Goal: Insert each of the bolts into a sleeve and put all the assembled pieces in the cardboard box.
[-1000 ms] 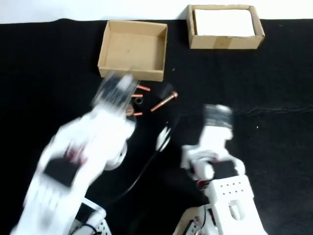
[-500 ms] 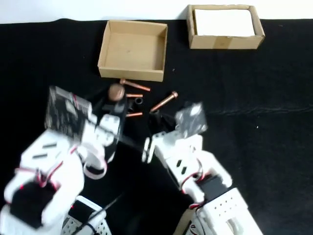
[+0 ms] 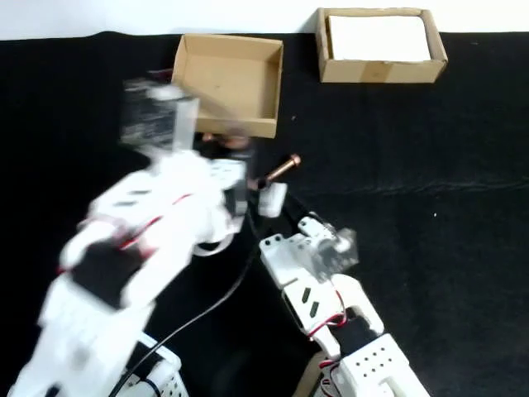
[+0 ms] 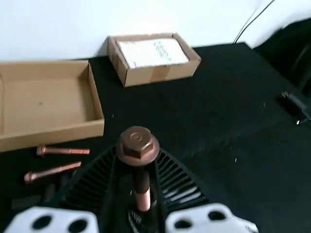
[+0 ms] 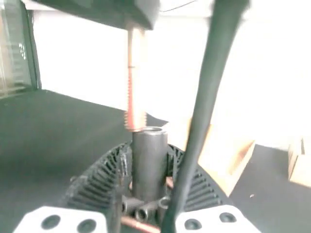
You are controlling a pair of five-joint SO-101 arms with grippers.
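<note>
My left gripper (image 4: 141, 191) is shut on a copper bolt (image 4: 138, 145) held upright, hex head on top. In the high view this gripper (image 3: 225, 150) hovers just in front of the open cardboard box (image 3: 227, 78). My right gripper (image 5: 148, 170) is shut on a dark sleeve (image 5: 149, 158) standing upright. The held bolt's threaded tip (image 5: 133, 111) hangs right at the sleeve's open top. The right gripper (image 3: 271, 198) sits beside the left one. Loose bolts (image 4: 63, 151) (image 4: 51, 171) lie before the box (image 4: 48, 104); another bolt (image 3: 281, 169) lies near the right gripper.
A second cardboard box (image 3: 380, 41) with a white sheet inside stands at the back right. A black cable (image 5: 204, 121) crosses close to the right wrist camera. Several spare dark sleeves (image 5: 141, 212) lie on the black cloth below the right gripper.
The left arm swung from the front left up towards the cardboard box with the bolt. The right arm shifted left and forward, bringing the sleeve under the bolt.
</note>
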